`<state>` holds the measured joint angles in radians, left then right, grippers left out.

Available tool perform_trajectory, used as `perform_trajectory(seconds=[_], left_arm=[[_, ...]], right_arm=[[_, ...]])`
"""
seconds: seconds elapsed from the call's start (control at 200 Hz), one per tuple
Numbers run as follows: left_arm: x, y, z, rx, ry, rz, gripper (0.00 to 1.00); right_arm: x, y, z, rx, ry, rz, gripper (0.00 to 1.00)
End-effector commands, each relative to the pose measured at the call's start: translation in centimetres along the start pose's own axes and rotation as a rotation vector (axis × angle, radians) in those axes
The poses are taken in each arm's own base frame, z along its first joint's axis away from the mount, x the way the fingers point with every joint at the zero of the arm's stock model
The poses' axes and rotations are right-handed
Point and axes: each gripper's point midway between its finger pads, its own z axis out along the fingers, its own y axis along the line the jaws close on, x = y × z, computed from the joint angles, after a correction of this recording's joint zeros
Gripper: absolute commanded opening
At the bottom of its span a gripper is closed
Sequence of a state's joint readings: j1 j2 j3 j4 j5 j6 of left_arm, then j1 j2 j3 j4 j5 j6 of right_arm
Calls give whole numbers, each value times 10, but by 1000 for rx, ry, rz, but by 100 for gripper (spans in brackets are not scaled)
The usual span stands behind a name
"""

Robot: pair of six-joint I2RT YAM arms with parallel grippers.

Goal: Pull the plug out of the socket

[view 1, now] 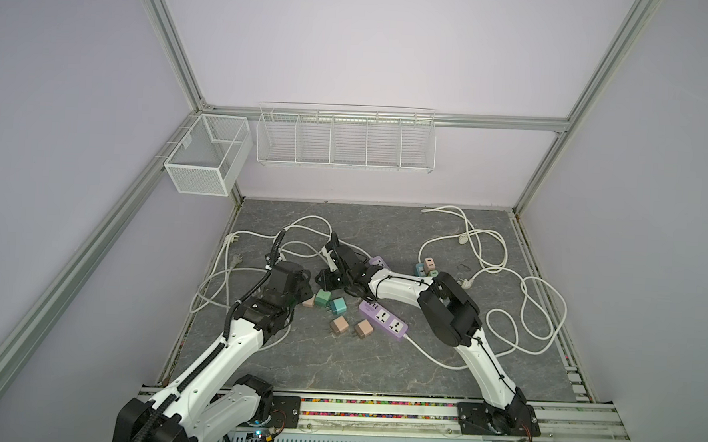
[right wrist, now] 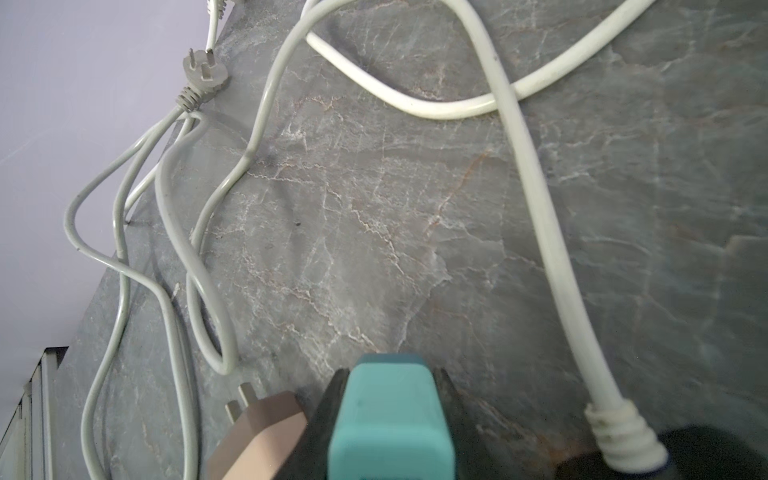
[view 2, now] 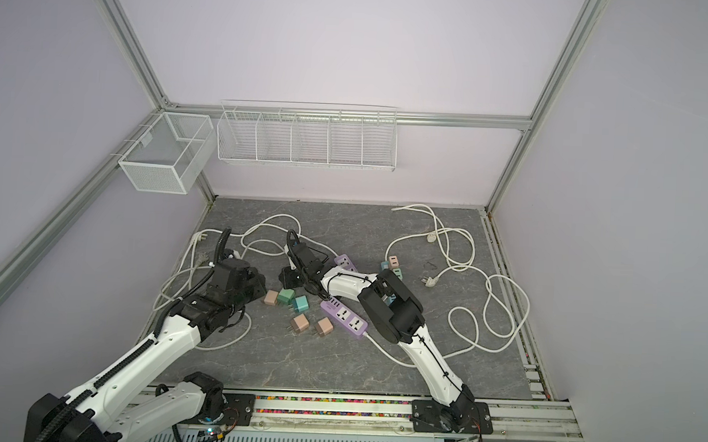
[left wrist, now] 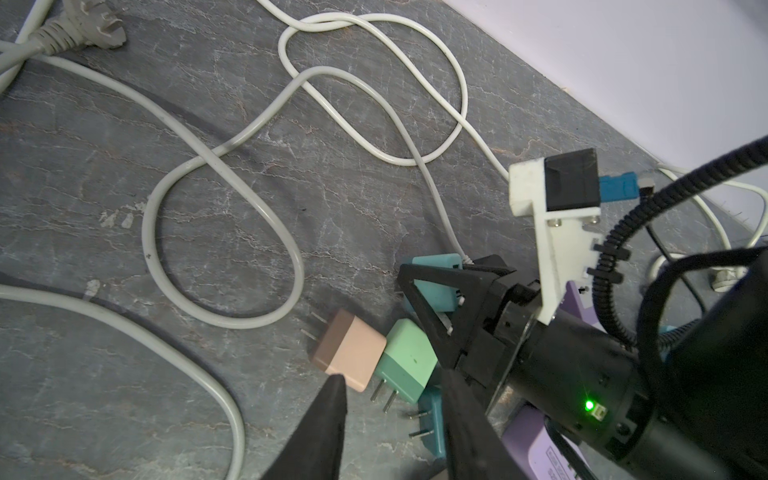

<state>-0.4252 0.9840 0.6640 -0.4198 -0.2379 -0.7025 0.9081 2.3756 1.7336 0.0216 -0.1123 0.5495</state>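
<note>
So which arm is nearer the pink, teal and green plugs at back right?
Right. The right arm has its elbow beside the plug bunch, the right gripper reaching left with a teal plug. The left gripper is farther left, by the loose plugs.

teal plug (right wrist: 390,419): prongs out of sight; near end cut off by the picture's edge; gripped between the fingers of the right end effector (right wrist: 390,374), which covers it in both top views.
left end effector (left wrist: 391,376): only the parted fingertips show in the left wrist view; partly hidden under its own wrist in both top views.
purple power strip (view 1: 383,320): middle hidden beneath the right arm; whether the purple piece (view 1: 379,261) nearer the desk's far edge belongs to it cannot be told.
stacked plugs (view 1: 426,266): partly behind the right elbow; their socket hidden.
pink plug (right wrist: 259,436): blurred, cut off.
strip label (left wrist: 557,461): unreadable.
</note>
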Motion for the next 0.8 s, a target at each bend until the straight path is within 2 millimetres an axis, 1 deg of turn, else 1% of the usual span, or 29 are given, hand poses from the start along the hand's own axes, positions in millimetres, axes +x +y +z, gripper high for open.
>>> perform_trajectory(seconds=[0.0, 0.04, 0.13, 0.21, 0.295, 0.38, 0.43, 0.53, 0.65, 0.795], left_arm=[[2, 3, 2, -9, 10, -10, 40], [2, 2, 3, -8, 11, -10, 40], [2, 2, 2, -8, 10, -8, 40], [2, 2, 2, 0, 10, -15, 40], [2, 0, 2, 5, 11, -13, 40], [1, 2, 0, -8, 14, -11, 40], [1, 1, -1, -3, 15, -12, 40], [0, -2, -2, 16, 9, -18, 40], [-5, -6, -5, 19, 7, -14, 40], [-7, -12, -7, 45, 10, -15, 41]], right_arm=[[8, -5, 3, 41, 24, -30, 31], [6, -5, 0, 45, 13, -35, 32], [0, -4, -7, 50, -11, -50, 40], [-4, -1, -12, 52, -12, -62, 43], [-12, 3, -23, 53, -40, -84, 47], [-16, 4, -33, 62, -52, -104, 54], [-18, 6, -38, 62, -55, -112, 56], [-26, 12, -52, 54, -78, -133, 62], [-33, 17, -72, 53, -106, -140, 72], [-42, 23, -104, 51, -149, -172, 83]])
